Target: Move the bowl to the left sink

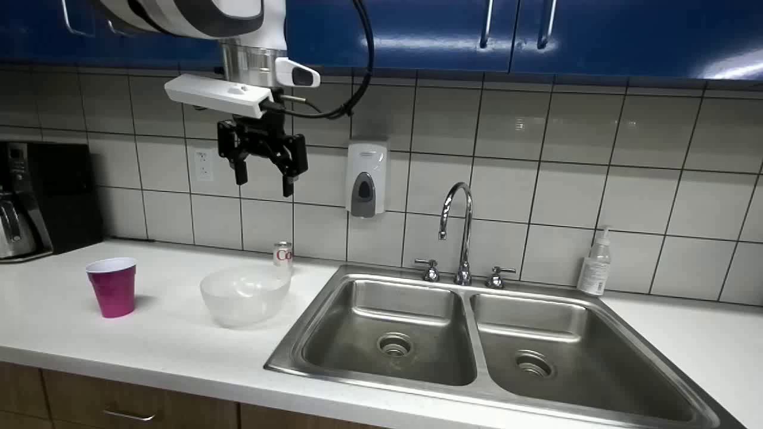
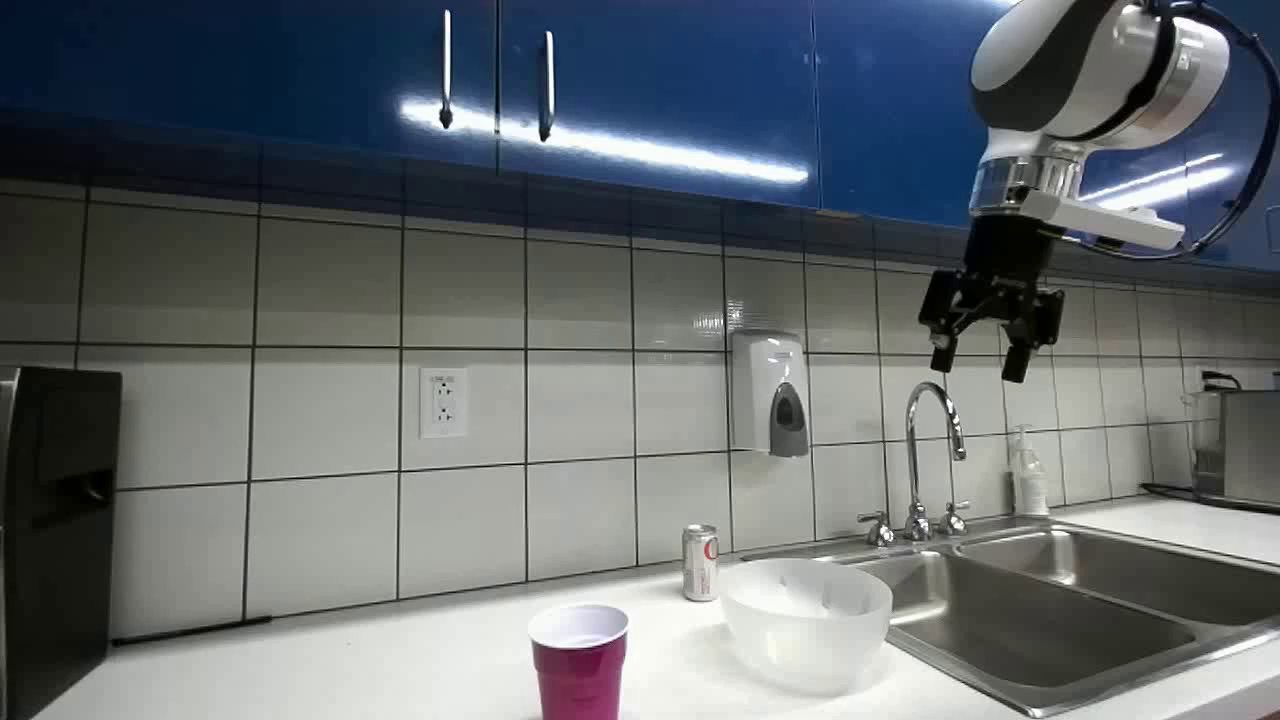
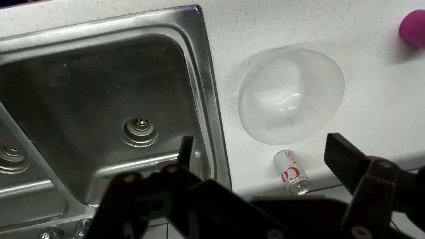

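The translucent whitish bowl [image 1: 241, 301] stands upright on the white counter, left of the double sink in an exterior view. It also shows in an exterior view [image 2: 805, 635] and in the wrist view [image 3: 289, 99]. It looks empty. The left sink [image 1: 357, 351], a steel basin with a round drain, lies beside the bowl; it also shows in an exterior view [image 2: 1010, 620] and the wrist view [image 3: 83, 99]. My gripper [image 1: 264, 182] is open and empty, high above the counter, fingers pointing down. It also shows in an exterior view [image 2: 980, 365] and the wrist view [image 3: 260, 144].
A soda can [image 3: 290, 171] stands close behind the bowl, near the tiled wall. A pink cup [image 1: 112, 289] stands to the left of the bowl. The neighbouring basin [image 1: 572, 381], a faucet [image 1: 468, 232], a wall soap dispenser [image 1: 366, 179], a pump bottle [image 1: 595, 271] and a coffee maker [image 1: 59, 196] are around.
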Controlling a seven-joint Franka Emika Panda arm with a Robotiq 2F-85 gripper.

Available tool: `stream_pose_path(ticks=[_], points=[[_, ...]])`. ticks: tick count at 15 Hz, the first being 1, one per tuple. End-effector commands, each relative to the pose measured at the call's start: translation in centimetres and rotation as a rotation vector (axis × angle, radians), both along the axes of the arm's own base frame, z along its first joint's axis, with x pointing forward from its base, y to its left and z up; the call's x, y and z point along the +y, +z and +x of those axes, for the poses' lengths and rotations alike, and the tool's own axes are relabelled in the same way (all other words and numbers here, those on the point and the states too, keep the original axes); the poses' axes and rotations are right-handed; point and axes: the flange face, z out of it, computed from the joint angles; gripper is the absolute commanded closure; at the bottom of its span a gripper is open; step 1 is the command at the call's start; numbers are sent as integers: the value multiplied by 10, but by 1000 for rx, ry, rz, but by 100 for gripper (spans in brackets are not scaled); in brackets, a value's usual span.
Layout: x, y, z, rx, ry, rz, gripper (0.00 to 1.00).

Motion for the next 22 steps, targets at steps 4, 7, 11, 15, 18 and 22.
stream_pose_path(ticks=[4, 7, 11, 15, 18, 22], points=[[0, 1, 0, 1, 0, 0, 0], [0, 1, 0, 1, 0, 0, 0], [3, -3, 1, -3, 14, -12, 0], [24, -25, 6, 28, 63, -20, 0], [41, -41, 16, 38, 102, -40, 0], [70, -66, 30, 47, 141, -63, 0]])
